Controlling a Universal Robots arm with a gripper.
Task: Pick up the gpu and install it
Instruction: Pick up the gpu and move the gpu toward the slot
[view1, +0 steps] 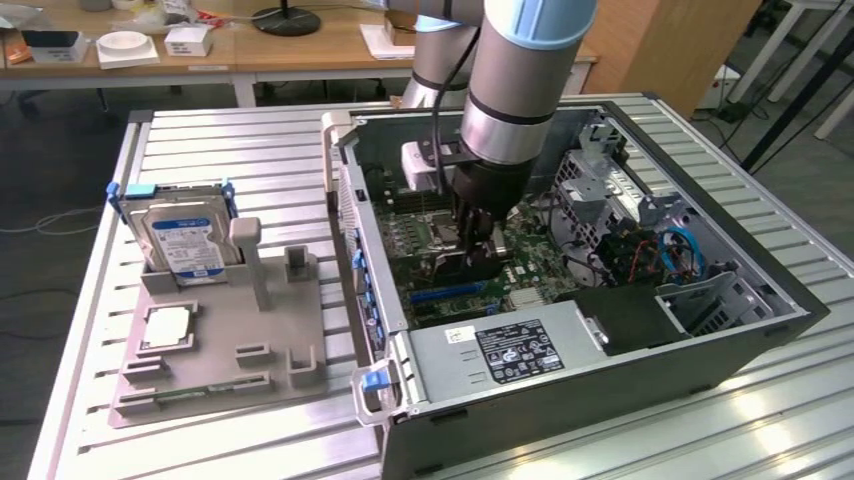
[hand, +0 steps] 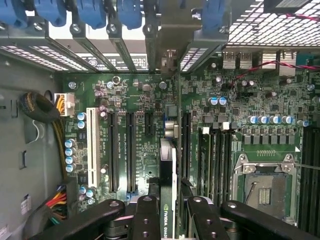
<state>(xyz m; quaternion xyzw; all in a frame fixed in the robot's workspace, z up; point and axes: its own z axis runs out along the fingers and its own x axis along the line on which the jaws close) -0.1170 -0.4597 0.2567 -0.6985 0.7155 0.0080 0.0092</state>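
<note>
Exterior, arm: reaches down from above into the open computer case (view1: 727, 345), which lies on its side on the slatted table (view1: 240, 140).
Exterior, end effector (view1: 477, 245): low over the motherboard, pinching a dark, flat card, the gpu (view1: 467, 266).
Exterior, gpu: inside the case, near the middle of the board. I cannot tell whether it touches the board.
Exterior, open room: the case is open overhead. The power supply (view1: 514, 350) lies toward the camera and the drive cage (view1: 607, 190) toward the exterior view's right.
Exterior, off the work: the hard drive (view1: 187, 242) stands in the grey fixture (view1: 220, 375), well apart from the case.

Wrist, gpu (hand: 169, 190): seen edge-on with a green label strip, standing upright between the black fingers (hand: 145, 215).
Wrist, end effector (hand: 169, 222): pressed onto both faces of the card.
Wrist, slots: long black expansion slots (hand: 131, 150) run parallel to the card on one side, and memory slots (hand: 215, 160) on the other.
Wrist, doing it well: judged from here, the card's edge should stay parallel to its slot and go straight down without tilt, with the bracket end meeting the rear bay openings below the blue clips (hand: 95, 12).
Wrist, edges to mind: capacitors (hand: 72, 152), the CPU socket (hand: 262, 187) and a cable bundle (hand: 52, 205) lie off to the sides. The nearest crowding is the slot walls just beside the card.
</note>
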